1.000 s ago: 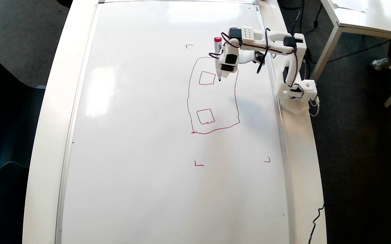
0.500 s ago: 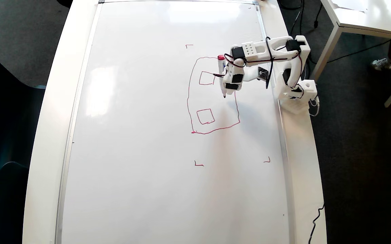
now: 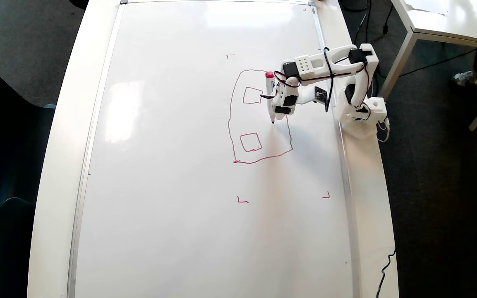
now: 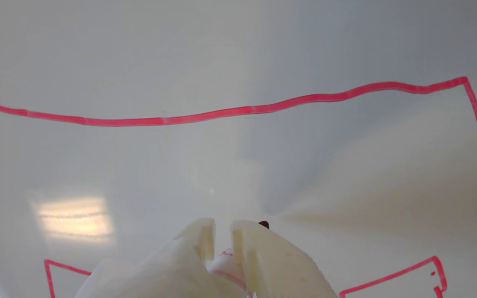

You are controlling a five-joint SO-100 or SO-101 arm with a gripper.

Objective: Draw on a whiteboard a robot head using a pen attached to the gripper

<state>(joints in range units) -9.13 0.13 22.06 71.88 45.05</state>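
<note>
Red marker line makes up the robot head (image 3: pixel 260 117) so far: a tall rounded outline with two small squares inside it, one toward the far end and one nearer, both on the left half in the overhead view. It sits on the right part of the whiteboard (image 3: pixel 172 165), close to the arm's base (image 3: pixel 362 114) at the board's right edge. The pen (image 3: pixel 270 97) stands nearly upright inside the outline, red cap up, its dark tip at or just above the board between the two squares and a little to their right; whether it touches I cannot tell. In the wrist view the jaws of the gripper (image 4: pixel 223 231) stand close together, pinching the pen's barrel, with only a narrow slit between them. I judge the face is half done and a third inner mark is about to start. That next stroke calls for the tip to press lightly and trace a small closed square, staying clear of the outline's right side.
</note>
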